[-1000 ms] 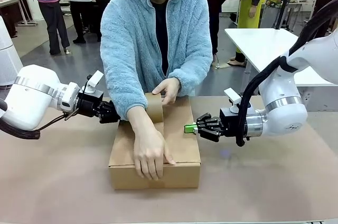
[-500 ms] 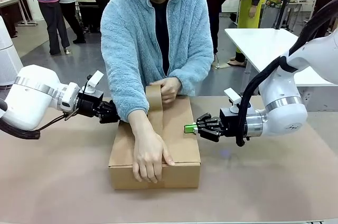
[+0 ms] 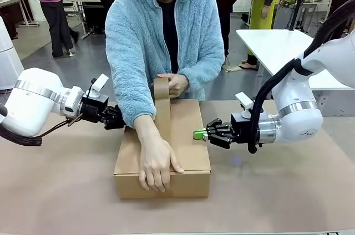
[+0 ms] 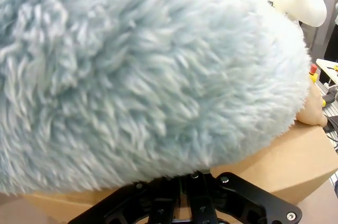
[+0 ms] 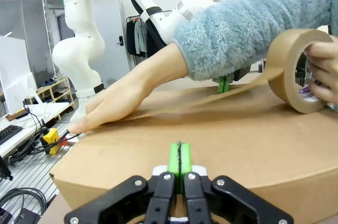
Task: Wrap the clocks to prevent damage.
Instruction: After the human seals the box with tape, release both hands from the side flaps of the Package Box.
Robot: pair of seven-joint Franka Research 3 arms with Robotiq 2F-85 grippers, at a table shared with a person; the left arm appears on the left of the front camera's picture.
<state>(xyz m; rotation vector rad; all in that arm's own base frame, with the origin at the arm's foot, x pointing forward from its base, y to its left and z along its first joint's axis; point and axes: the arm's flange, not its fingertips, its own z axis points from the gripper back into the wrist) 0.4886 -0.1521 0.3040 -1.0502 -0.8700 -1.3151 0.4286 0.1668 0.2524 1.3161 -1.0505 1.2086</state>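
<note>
Clocks are not visible anywhere for you to check; presumably they sit inside the shut cardboard box (image 3: 163, 149) at mid-table, but you cannot confirm that. Start at your right gripper (image 3: 201, 134): its green pads are pressed together with nothing between them, tips just at the box's 3 o'clock side, and in the right wrist view the same pads (image 5: 179, 158) reach over the box's edge, above its lid. Your left gripper (image 3: 123, 120) is likewise pinched closed on nothing at the box's 9 o'clock side, half hidden behind the person's fluffy blue sleeve (image 4: 148, 76). Over the last second neither arm has shifted; what changed is the brown tape roll (image 3: 161, 86), which the person's far hand (image 3: 174, 85) has lifted from the lid toward 12 o'clock, drawing a longer strip (image 3: 163, 114) up off the seam. The near hand (image 3: 156, 162) stays flat at the 6 o'clock edge, pinning the strip's end. That reads as sealing under way (wrapping likely finished). Materials: matte, rigid corrugated board with crisp corners; smooth, slightly glossy paper-brown tape on a round core, taut and ribbon-like; the sleeve is deep pile fleece; the table (image 3: 55, 190) is a dull tan sheet.
</note>
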